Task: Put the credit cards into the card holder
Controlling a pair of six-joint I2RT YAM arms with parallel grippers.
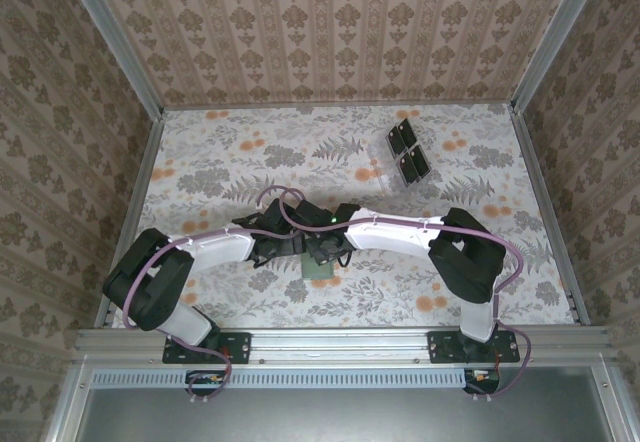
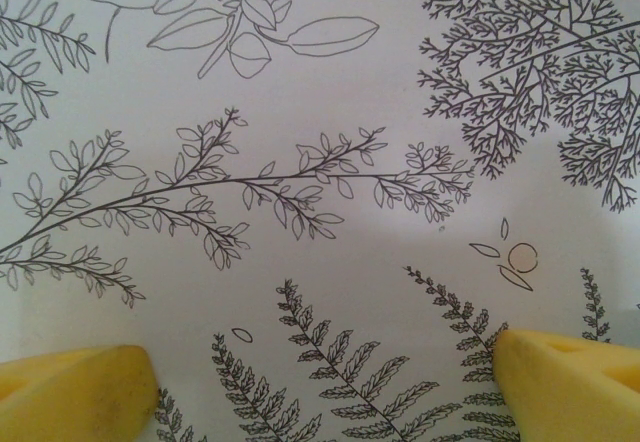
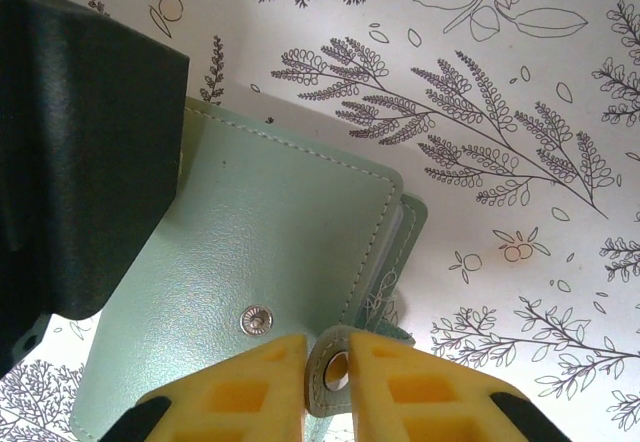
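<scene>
The card holder (image 3: pixel 270 232) is a pale green wallet lying closed on the patterned tablecloth, with a metal snap stud (image 3: pixel 255 319) on its cover. My right gripper (image 3: pixel 327 347) is shut on the holder's snap tab (image 3: pixel 337 370), pinching it between the yellow pads. From above, the card holder (image 1: pixel 321 270) lies just in front of both grippers at the table's middle. My left gripper (image 2: pixel 325 357) stands open over bare tablecloth, nothing between its fingers (image 2: pixel 80 392). It sits close to the left of the right gripper (image 1: pixel 322 254). The credit cards are in the clear rack at the back right.
A clear rack with dark credit cards (image 1: pixel 408 152) stands at the back right. The black body of the left arm (image 3: pixel 80 162) hangs over the holder's left side. Wallpapered walls enclose the table on three sides.
</scene>
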